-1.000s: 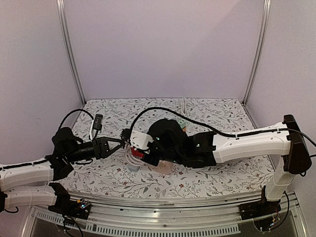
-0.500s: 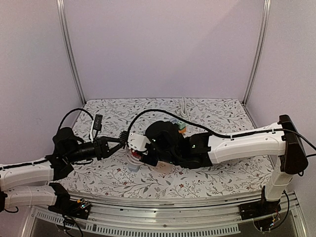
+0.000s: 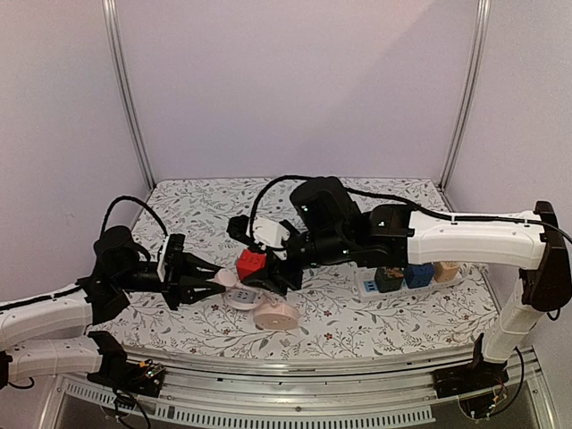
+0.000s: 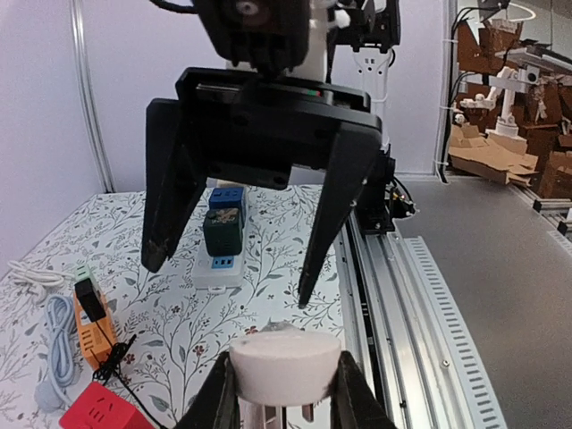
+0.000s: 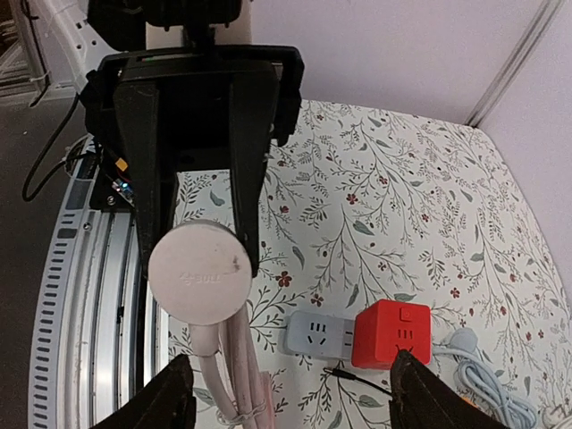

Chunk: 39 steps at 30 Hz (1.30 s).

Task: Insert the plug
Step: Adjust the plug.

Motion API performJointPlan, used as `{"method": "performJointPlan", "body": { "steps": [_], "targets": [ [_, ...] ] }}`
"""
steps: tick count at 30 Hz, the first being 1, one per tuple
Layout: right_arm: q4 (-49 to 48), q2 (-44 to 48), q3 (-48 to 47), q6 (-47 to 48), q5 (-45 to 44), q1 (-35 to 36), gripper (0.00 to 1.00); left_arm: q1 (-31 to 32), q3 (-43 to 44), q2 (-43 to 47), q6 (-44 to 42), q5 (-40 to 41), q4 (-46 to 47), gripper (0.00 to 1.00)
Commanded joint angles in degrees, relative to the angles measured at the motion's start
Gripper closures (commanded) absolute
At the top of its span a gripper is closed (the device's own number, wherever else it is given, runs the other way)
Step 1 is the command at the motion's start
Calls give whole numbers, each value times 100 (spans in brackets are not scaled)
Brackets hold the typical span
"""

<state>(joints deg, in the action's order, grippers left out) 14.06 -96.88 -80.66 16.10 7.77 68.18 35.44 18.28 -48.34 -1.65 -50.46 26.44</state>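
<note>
Counter [image 3: 375,201]: we see flowered cloth under plain lilac walls.
Right gripper [image 4: 229,279]: now spread wide and empty, still over the centre by the plug.
Left gripper [image 3: 207,282]: clamped on the plug [image 4: 286,365], taken over from the right.
Plug: round, white, aloft between both grippers; we judge the handover done, insertion not begun.
Grey strip [image 5: 315,335]: on the cloth just below, the nearest socket.

Table [image 3: 393,201] has a white floral-print cover. Plain pale lilac walls [image 3: 295,89] on three sides, with aluminium posts [image 3: 127,89] in the back corners. A slotted aluminium rail [image 3: 313,393] runs along the near edge. Left wrist view: grey floor [image 4: 500,268] beside the table, cardboard boxes [image 4: 487,147] further off. Light is even and soft.
</note>
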Motion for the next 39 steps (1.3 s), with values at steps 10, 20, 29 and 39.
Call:
{"method": "performJointPlan", "body": {
  "steps": [10,20,29,39],
  "targets": [
    [819,-548,-763,-396,1364,-55,41,156,-41,-17,-864,-197,524,100],
    [684,-836,-992,-398,1142,-52,52,268,-44,-35,-933,-192,489,100],
    [510,-906,-1148,-459,1106,-54,61,338,-69,-80,-836,-170,333,100],
    [552,-787,-937,-485,1184,-47,100,393,-79,-7,-891,10,167,100]
  ]
}}
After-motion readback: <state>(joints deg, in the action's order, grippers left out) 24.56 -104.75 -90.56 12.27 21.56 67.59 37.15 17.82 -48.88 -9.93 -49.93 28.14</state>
